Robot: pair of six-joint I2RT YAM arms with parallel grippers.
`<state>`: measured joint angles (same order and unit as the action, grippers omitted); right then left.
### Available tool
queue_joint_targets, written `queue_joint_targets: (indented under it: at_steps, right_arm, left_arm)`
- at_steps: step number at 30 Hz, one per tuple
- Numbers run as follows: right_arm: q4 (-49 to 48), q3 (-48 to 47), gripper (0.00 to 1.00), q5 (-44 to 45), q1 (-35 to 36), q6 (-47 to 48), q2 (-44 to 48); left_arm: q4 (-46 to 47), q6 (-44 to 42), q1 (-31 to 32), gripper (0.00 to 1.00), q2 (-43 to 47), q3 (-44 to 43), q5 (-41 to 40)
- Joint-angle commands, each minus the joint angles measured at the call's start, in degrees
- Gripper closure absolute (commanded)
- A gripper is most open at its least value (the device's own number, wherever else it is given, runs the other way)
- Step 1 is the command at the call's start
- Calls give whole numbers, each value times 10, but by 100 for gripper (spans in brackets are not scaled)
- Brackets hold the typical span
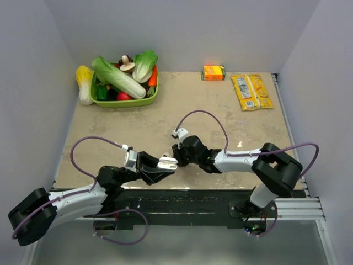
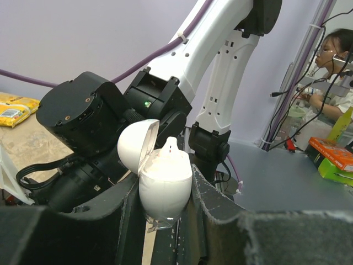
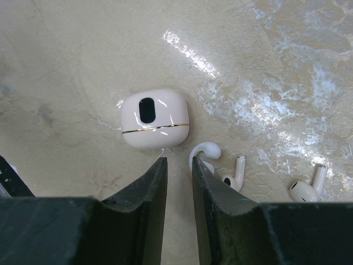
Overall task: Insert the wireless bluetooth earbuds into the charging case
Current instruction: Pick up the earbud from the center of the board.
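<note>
My left gripper is shut on the charging case, a glossy white oval held upright with its lid flipped open. A pale earbud stem pokes up out of it. In the top view the case sits between both grippers near the table's front edge. My right gripper stands slightly open and holds nothing. Just past its tips on the table lie a hook-shaped white earbud, two stemmed earbuds and a second, pale pink rounded case with a gold band.
A green basket of vegetables stands at the back left. A small orange box and a yellow packet lie at the back right. The right arm rises close behind the held case.
</note>
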<state>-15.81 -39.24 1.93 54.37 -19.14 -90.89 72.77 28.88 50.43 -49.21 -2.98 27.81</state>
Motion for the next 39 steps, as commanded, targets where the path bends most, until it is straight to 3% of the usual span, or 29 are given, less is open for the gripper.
queue_joint_targets:
  at_steps: [1, 25, 39]
  right_arm:
    - [-11, -25, 71, -6, 3, 10, -5]
    - [54, -22, 72, 75, -1, -10, -19]
    - [62, -17, 79, 112, -1, -14, -6]
  left_arm:
    - [42, -15, 5, 100, 2, 25, -9]
    - [48, -16, 4, 100, -5, 24, -7]
    - [53, -15, 4, 100, -8, 25, -7]
